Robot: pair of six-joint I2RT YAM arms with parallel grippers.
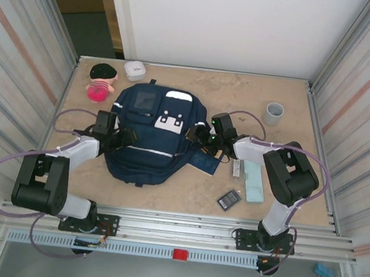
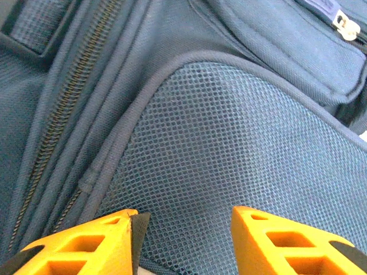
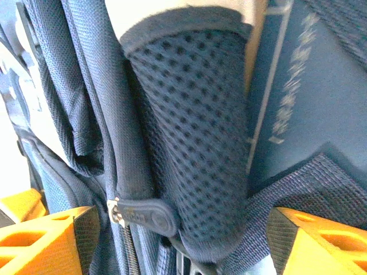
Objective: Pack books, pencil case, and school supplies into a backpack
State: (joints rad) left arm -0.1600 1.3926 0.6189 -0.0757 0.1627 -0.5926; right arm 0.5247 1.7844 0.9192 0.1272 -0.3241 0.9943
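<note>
The navy backpack lies flat mid-table. My left gripper is at its left side; in the left wrist view its orange fingers stand apart over the mesh side pocket, open. My right gripper is at the bag's right edge, open around a padded mesh strap and a zipper pull. The dark navy book lies by the bag's right side, also visible behind the strap. The teal pencil case, silvery bar and grey gridded rectangle lie to the right.
A grey cup stands at the back right. A small white box, a black cap-like thing and a pink toy sit at the back left. Metal walls close in both sides.
</note>
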